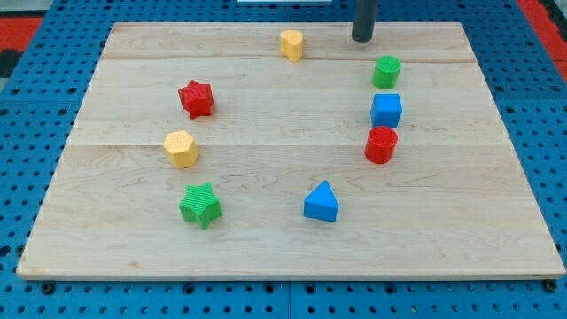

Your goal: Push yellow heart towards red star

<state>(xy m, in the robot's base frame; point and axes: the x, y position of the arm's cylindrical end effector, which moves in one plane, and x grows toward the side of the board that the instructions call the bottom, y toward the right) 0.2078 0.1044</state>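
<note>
Wooden desk [496, 213] on blue pegboard. No claw fitted, so nothing's held. My tip [363, 39] is on the move right of the yellow heart [291, 43], well placed for shoving it left-down to the red star [196, 98].

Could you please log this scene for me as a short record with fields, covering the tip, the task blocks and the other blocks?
tip: my tip at the view's top, right of the yellow heart, not touching it
target: red star, below-left of the heart
right column: green cylinder, blue cube, red cylinder
others: yellow hexagon, green star, blue triangle
</note>
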